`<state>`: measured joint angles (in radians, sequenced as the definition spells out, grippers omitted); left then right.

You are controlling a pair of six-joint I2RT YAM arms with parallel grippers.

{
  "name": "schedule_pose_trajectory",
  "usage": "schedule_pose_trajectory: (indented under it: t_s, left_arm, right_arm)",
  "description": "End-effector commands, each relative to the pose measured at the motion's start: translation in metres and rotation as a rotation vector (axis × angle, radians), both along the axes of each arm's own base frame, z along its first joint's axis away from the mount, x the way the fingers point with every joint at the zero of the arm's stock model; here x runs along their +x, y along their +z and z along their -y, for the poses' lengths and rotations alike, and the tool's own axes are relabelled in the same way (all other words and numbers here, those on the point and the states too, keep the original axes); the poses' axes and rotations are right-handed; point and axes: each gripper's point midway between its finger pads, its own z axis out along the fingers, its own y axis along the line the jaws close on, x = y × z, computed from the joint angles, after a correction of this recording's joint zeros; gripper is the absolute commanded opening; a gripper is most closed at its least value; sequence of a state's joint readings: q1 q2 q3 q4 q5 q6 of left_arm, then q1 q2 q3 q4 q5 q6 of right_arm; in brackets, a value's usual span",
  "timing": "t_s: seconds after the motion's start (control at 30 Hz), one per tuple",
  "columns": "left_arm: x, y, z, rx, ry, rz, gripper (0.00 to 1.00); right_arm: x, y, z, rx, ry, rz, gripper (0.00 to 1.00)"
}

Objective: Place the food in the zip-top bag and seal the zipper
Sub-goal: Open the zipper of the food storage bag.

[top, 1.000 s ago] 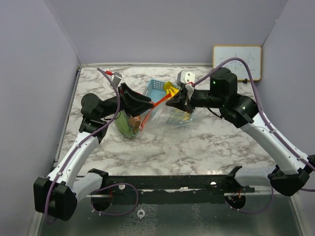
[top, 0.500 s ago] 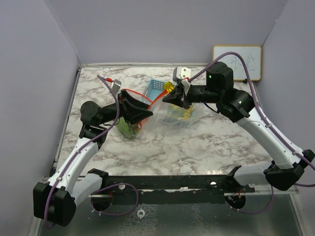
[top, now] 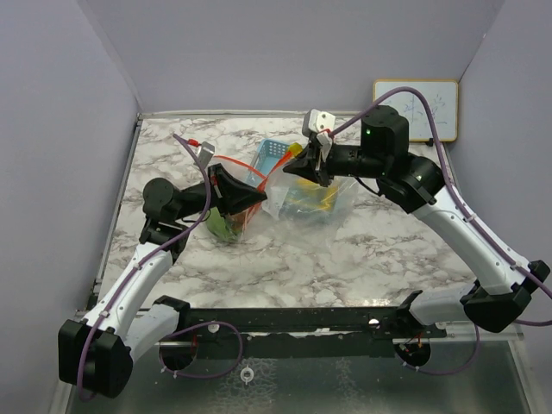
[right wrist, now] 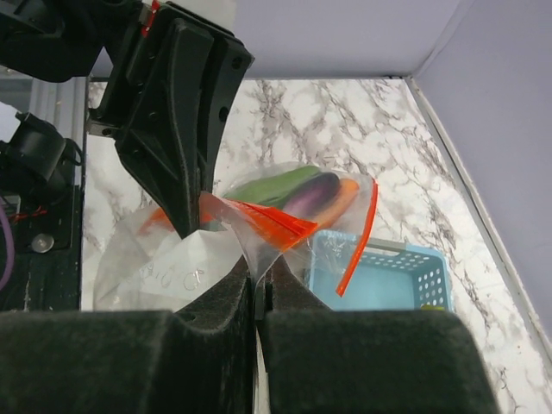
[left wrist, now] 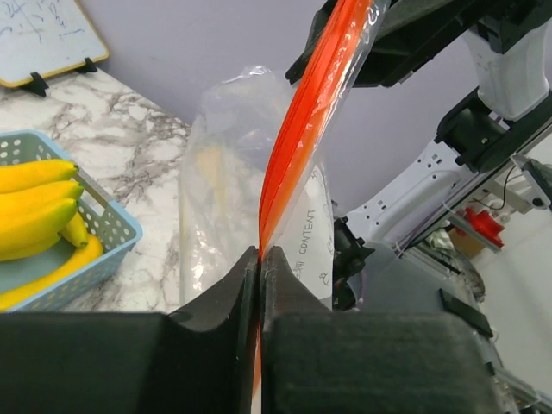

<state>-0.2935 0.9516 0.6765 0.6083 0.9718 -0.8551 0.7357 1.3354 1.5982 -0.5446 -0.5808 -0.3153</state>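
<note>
Currently the left tool (left wrist: 260, 255) and right tool (right wrist: 257, 274) each pinch tight on the zipper (left wrist: 306, 129) of the bag (top: 319, 203), held mid-bench toward the far edge with nothing inside; if either pinch slips it could fall, and the bananas (left wrist: 34, 207) in the basket (left wrist: 108, 231) risk being sealed out.

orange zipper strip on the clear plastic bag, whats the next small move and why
Probably open the right gripper to let go of the orange zipper strip and regrip the bag, while the left keeps hold. Both are shut on the clear plastic bag's top edge, the strip runs taut between them, and the purple eggplant is in the other bag on the table.
</note>
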Motion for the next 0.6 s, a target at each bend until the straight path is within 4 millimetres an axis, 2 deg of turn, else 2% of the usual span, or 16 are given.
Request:
schedule_pose_trajectory:
  t_s: [0.0,0.07,0.1,0.23,0.37,0.43,0.57]
  left_arm:
    - [0.003,0.007,-0.001,0.036,0.032,0.045,0.00]
    - [0.015,-0.001,-0.004,0.123,0.089,0.047,0.00]
    - [0.024,-0.007,-0.009,0.191,0.139,0.062,0.00]
    - [0.061,-0.026,-0.041,0.476,0.352,0.195,0.00]
    - [0.075,-0.026,-0.059,0.643,0.409,0.358,0.00]
    - [0.076,-0.025,-0.061,0.694,0.392,0.457,0.00]
    - [0.069,-0.032,-0.059,0.764,0.300,0.626,0.00]
  right_arm:
    - [0.014,0.016,0.002,0.038,-0.079,0.032,0.02]
    - [0.021,0.011,0.009,0.020,-0.136,0.038,0.03]
    - [0.026,0.009,0.014,0.009,-0.175,0.044,0.08]
    - [0.046,0.014,0.034,-0.007,-0.341,0.077,0.45]
    - [0.052,0.030,0.039,0.016,-0.381,0.097,0.66]
    - [0.054,0.039,0.038,0.037,-0.390,0.100,0.71]
    - [0.069,0.048,0.033,0.070,-0.441,0.092,0.73]
